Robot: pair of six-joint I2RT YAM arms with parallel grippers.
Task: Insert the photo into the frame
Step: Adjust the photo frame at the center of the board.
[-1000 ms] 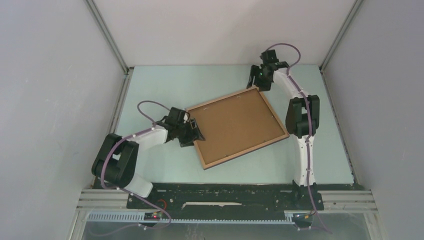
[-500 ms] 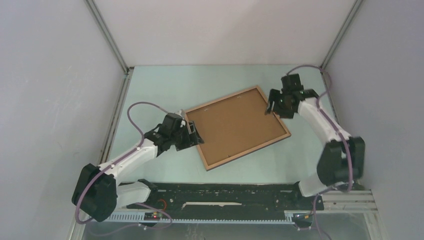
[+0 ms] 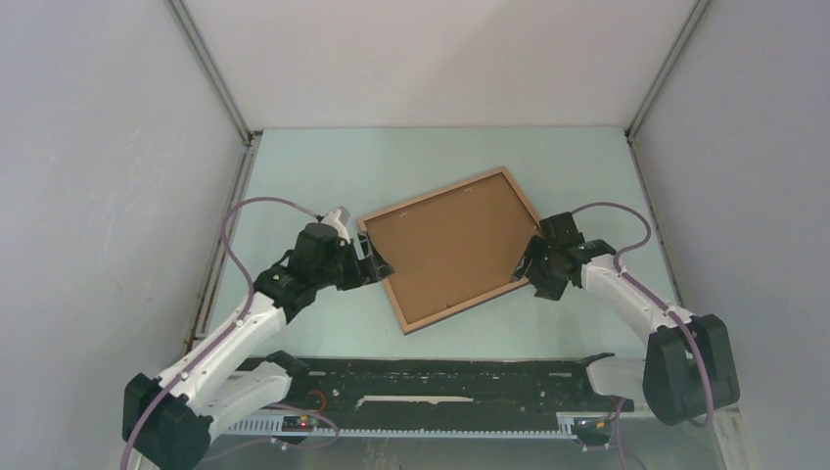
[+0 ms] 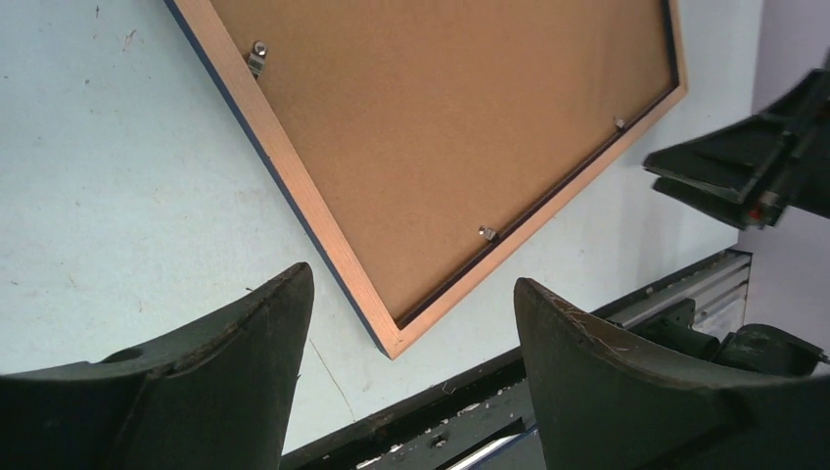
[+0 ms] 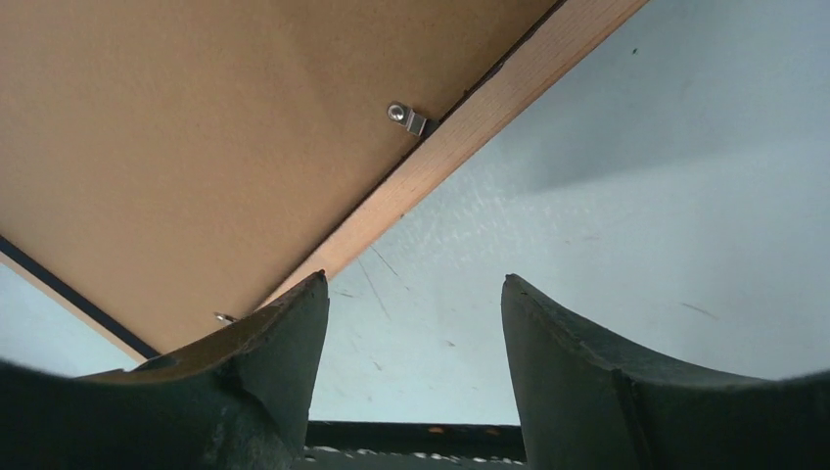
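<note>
The frame (image 3: 433, 194) lies back-up on the pale green table, its wood-brown rails around a plain brown backing board (image 3: 452, 245) held by small metal clips (image 4: 256, 57). The photo is hidden. My left gripper (image 3: 377, 259) stands open beside the frame's left rail (image 4: 294, 186), and in the left wrist view it (image 4: 411, 294) is empty, hovering over the frame's near corner. My right gripper (image 3: 530, 260) is open at the frame's right corner. In the right wrist view, one finger of the gripper (image 5: 411, 289) overlaps the rail (image 5: 470, 137), and bare table shows between the fingers.
The black base rail (image 3: 440, 377) runs along the table's near edge. Grey enclosure walls and aluminium posts (image 3: 210, 78) bound the table (image 3: 323, 166) on three sides. The right gripper's fingers (image 4: 744, 166) show at the far right of the left wrist view.
The right arm swung from the frame's far corner down to its right corner. The left arm drew back a little and its jaws opened wider. The frame stayed put.
</note>
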